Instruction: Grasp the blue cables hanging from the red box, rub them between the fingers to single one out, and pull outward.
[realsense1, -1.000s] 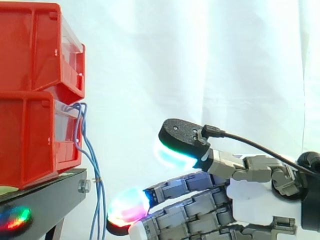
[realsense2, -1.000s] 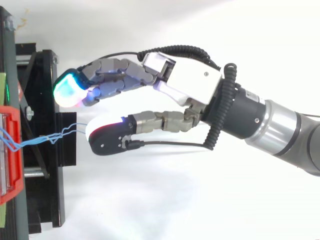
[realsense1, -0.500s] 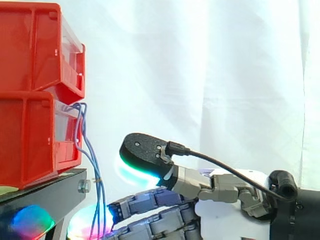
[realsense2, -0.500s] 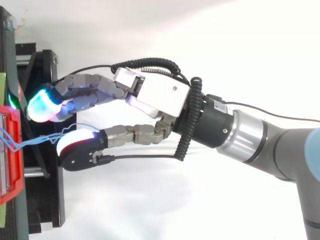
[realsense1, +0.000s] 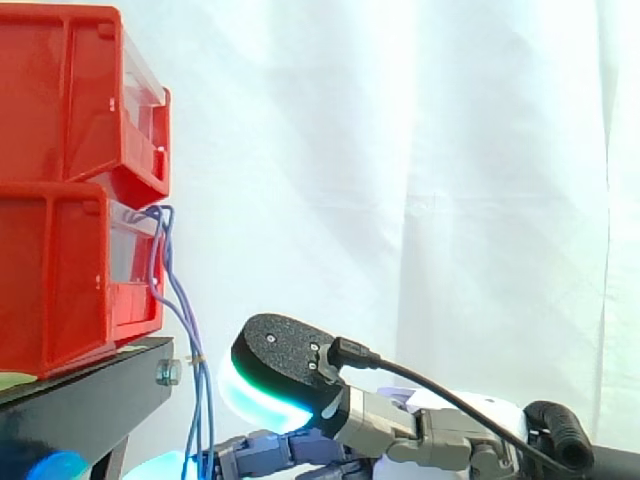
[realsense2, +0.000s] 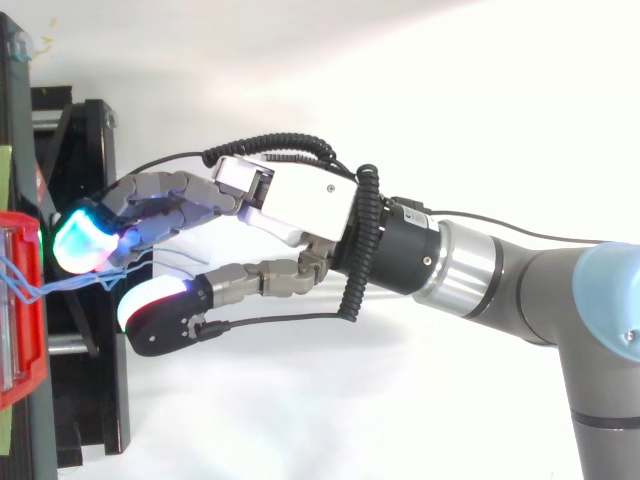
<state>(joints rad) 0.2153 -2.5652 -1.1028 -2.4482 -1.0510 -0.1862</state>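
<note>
1. At the far left the red box (realsense1: 60, 270) sits on the black stand (realsense1: 90, 385), with a second red bin (realsense1: 60, 90) stacked on top. Its open front faces right, so its contents spill towards the arm's side.
2. The blue cables (realsense1: 193, 370) leave the front of the red box and loop over its lip. They hang loosely past the edge of the stand. In the top view they trail rightward off the box as a thin, wavy bundle.
3. The hand (realsense2: 300, 200) reaches in from the right, low beside the stand, at the level of the cables' lower stretch. Its fingertips (realsense2: 85, 240) glow cyan just off the box front, and the fingers are bent.
4. The thumb (realsense2: 150, 300) is spread away from the fingers, leaving a clear gap. The top view shows the cable ends lying in or at this gap. Nothing is pinched, so the hand is partly open with the strands bracketed, probably ready to close on them.
5. I judge that the grasp is about to begin. Rubbing and pulling outward are not yet done.
6. The arm (realsense2: 560, 290) stretches off to the right, roughly in line with the outward pull.
</note>
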